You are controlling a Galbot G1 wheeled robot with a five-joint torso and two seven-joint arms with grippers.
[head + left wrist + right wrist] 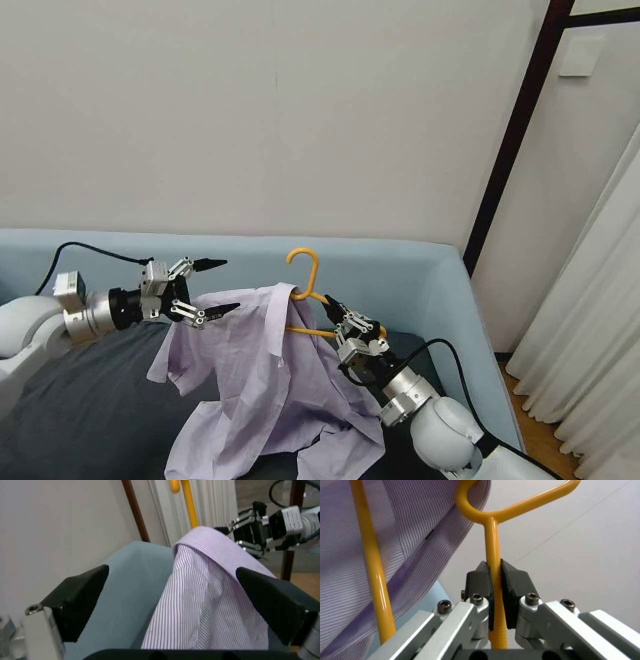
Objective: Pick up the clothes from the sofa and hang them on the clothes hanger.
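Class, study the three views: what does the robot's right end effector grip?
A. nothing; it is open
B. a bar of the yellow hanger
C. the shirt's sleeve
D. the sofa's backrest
B: in the right wrist view the right end effector has its pads shut on a bar of the yellow hanger, with the striped shirt draped beside it; the left end effector is open by the shirt's shoulder.

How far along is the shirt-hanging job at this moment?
Done: the lilac striped shirt is lifted and one shoulder sits over the yellow plastic hanger. In hand: the right tool clamps the hanger's bar; the left tool, open, is beside the collar. Left: the hanger's other arm is bare and the hem lies on the light blue sofa.
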